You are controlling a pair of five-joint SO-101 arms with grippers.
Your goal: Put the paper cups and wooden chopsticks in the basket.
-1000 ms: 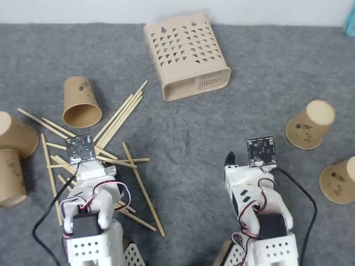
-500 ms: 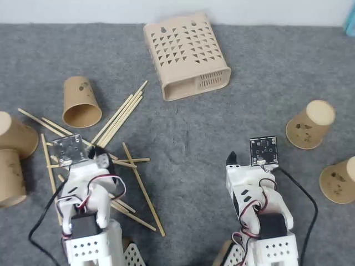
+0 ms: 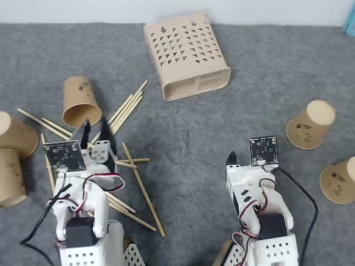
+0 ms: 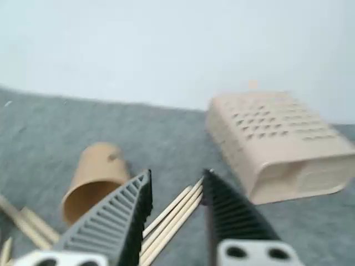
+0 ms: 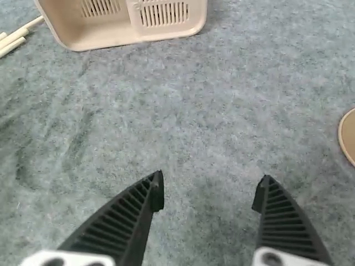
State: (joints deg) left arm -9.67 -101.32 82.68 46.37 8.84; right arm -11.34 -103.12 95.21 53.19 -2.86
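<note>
**A:** What is the left pincer [image 4: 177, 174] doing?

**B:** Its jaws are about a third open with nothing between them. Over the last second it has swung toward the table's far side and tipped up. It now points across the chopsticks [image 3: 126, 106] at the nearest cup [image 3: 82, 102], which lies on its side just beyond the tips.

**A:** So it's going for the cup and not the sticks?

**B:** That's my guess. It was low over the stick pile before and took none, so nothing has been picked up yet.

**A:** And the right pincer [image 5: 211, 178]?

**B:** It is open wide and empty, over bare cloth near the front edge. It has barely shifted.

**A:** Where does everything else lie?

**B:** The basket [image 3: 186, 55] is at the middle of the far edge. It looks tipped over, with a holed face upward, and nothing is in it as far as I can see. The left-edge cups [image 3: 14, 136] are a pair, and the right-side cups [image 3: 310, 124] are two more near the right edge. The right-side ones stand upside down. The sticks are scattered loose in the front-left part, some crossing each other.

**A:** And the surface and the room?

**B:** The table [image 3: 183, 144] has a grey felt-like covering, so thin sticks may be hard to get under. A pale wall [image 3: 83, 11] runs along the far edge, and something teal [image 3: 350, 25] pokes in at the far right corner.
</note>
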